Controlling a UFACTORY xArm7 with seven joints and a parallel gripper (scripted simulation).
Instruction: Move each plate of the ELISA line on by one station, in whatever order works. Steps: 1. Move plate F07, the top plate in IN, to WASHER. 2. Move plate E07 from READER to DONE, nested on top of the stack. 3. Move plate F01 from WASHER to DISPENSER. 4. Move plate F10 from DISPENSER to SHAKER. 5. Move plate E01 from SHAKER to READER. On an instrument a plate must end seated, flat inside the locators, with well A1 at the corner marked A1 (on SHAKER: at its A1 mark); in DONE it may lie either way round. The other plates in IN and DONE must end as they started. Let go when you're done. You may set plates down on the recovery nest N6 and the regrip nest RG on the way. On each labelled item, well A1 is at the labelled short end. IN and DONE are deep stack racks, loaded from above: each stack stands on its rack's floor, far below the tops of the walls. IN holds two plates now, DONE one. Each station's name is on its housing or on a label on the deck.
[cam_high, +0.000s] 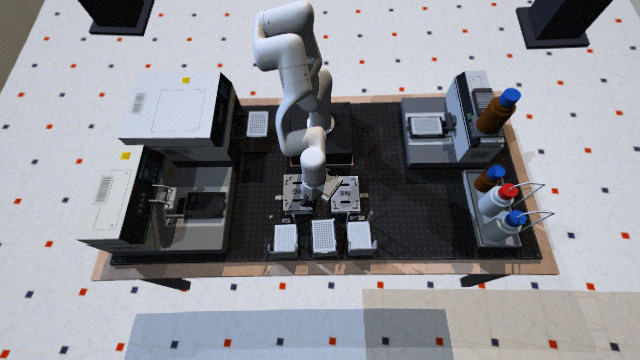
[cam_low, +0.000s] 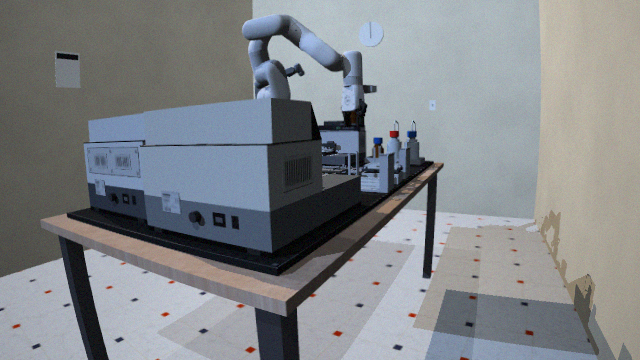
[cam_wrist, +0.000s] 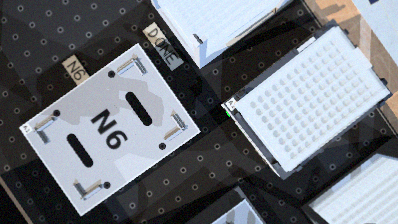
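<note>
My gripper (cam_high: 308, 199) (cam_low: 354, 119) is open and empty. It hangs above the deck between the RG nest (cam_high: 290, 184) and the N6 nest (cam_high: 351, 201) (cam_wrist: 102, 97). Its fingers do not show in the wrist view. N6 is bare. In front stand three stations. The left rack (cam_high: 285, 238) (cam_wrist: 360, 195) holds a white plate. The middle station holds a white well plate (cam_high: 323, 235) (cam_wrist: 310, 100). The right rack (cam_high: 361, 236) (cam_wrist: 215, 20) carries the DONE label (cam_wrist: 163, 46). One more plate (cam_high: 257, 123) lies on the back left instrument's tray. Another plate (cam_high: 426, 126) lies on the right instrument.
Two large grey instruments (cam_high: 175, 110) (cam_high: 150, 200) fill the deck's left side. The front one's bay (cam_high: 204, 205) looks dark. Bottles (cam_high: 497, 111) (cam_high: 500, 200) stand along the right edge. The arm's base (cam_high: 320, 135) is at the back middle.
</note>
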